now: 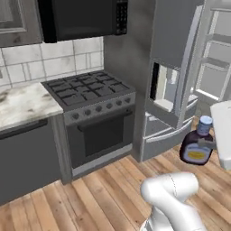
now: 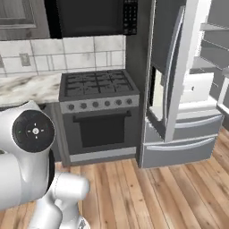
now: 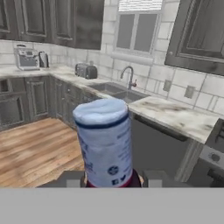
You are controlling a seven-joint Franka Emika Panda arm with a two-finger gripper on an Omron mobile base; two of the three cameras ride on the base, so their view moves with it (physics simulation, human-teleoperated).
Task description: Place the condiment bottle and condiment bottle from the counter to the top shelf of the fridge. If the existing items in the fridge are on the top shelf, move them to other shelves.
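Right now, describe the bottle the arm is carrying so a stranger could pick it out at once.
Start at the grey fridge with its door open, right of the stove. In front of its lower drawers, above the wood floor, the gripper holds the condiment bottle. It is squat and dark, with a yellow label and a pale blue cap.

White arm rising at lower right of the left base view, elbow bent. Gripper (image 1: 206,143) out to the right, fingers (image 3: 72,178) closed on a condiment bottle (image 1: 197,145), held upright above the floor.
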